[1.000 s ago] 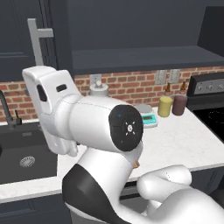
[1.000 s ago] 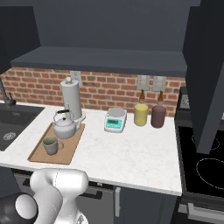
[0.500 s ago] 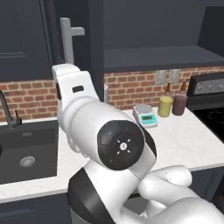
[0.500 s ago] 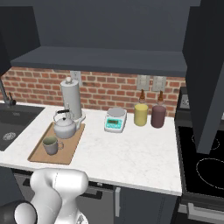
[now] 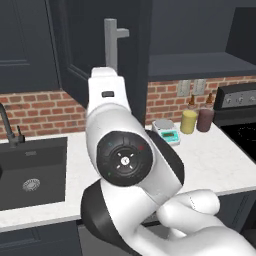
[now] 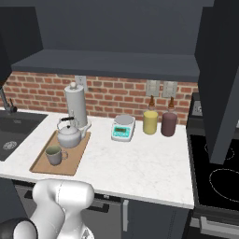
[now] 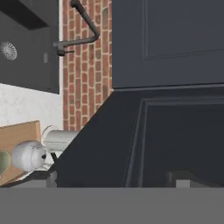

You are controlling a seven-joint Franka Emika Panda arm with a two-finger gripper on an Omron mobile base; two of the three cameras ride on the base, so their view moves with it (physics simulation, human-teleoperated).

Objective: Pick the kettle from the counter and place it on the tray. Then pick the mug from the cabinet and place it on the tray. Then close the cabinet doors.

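One kettle (image 6: 69,136) and one mug (image 6: 54,155) stand on the single wooden tray (image 6: 70,162) on the counter (image 6: 140,161), beside one paper-towel holder (image 6: 77,105), one scale (image 6: 123,127) and two jars (image 6: 150,122). One cabinet door (image 5: 97,60) with a bar handle (image 5: 112,45) stands ajar above the arm. Whether the gripper's fingers are spread or closed cannot be told.

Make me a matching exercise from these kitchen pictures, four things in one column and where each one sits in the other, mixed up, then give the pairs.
Things:
1. kettle
2. mug
3. white scale
4. dark red jar

Places:
A. right of the yellow jar, nearest the stove
B. far end of the tray, beside the paper-towel holder
C. near end of the tray
D. on the counter, left of the yellow jar

Pairs: 1-B, 2-C, 3-D, 4-A
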